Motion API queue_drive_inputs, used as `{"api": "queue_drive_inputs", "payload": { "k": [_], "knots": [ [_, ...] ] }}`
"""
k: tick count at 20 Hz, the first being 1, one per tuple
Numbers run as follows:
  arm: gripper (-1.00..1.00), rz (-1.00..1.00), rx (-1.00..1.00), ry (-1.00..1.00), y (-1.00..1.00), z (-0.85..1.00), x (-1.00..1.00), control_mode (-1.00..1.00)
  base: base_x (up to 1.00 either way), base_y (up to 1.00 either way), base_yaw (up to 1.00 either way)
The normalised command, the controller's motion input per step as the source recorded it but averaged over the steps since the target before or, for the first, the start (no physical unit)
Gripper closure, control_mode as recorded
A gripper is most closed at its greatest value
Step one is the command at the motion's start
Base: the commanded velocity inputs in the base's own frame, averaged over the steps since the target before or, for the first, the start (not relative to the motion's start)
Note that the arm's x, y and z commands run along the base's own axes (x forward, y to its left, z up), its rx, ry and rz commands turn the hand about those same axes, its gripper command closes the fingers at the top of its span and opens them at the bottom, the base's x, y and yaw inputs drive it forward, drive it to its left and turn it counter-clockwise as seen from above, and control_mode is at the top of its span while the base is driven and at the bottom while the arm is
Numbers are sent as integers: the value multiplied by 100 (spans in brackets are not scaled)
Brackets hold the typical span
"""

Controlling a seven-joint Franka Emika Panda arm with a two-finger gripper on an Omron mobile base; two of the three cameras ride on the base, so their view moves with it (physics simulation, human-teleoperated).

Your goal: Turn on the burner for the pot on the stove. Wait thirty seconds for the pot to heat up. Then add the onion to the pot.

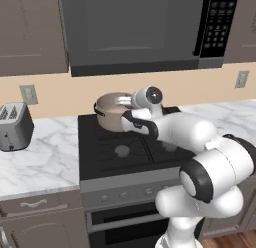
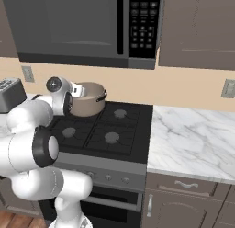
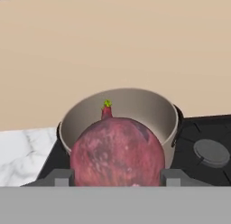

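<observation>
The dark-red onion (image 3: 117,151) sits between my fingertips, with my gripper (image 3: 116,177) shut on it. Just beyond it stands the tan pot (image 3: 135,108), open and empty inside. The pot (image 1: 107,116) rests on the back left corner of the black stove (image 1: 100,159); the burner beneath it is hidden. My hand reaches over the cooktop, and the gripper (image 2: 81,90) hangs at the pot's (image 2: 91,105) rim, slightly above it. The back right burner cap (image 3: 211,153) lies beside the pot.
Small grey knobs (image 1: 125,194) line the stove front. A microwave (image 1: 135,27) hangs low above the cooktop. A toaster (image 1: 14,126) stands on the marble counter to the left. More marble counter (image 2: 193,139) stretches right of the stove.
</observation>
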Motion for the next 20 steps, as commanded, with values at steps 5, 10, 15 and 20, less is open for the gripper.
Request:
{"api": "queue_drive_inputs", "payload": {
  "k": [5,10,15,20],
  "knots": [
    [100,0,0,0,0,-7,19,-100,0,0,0],
    [100,0,0,-1,0,-10,19,-100,0,0,0],
    [100,0,0,-1,0,-10,20,-100,0,0,0],
    [100,0,0,0,0,-7,30,-100,0,0,0]
  ]
}}
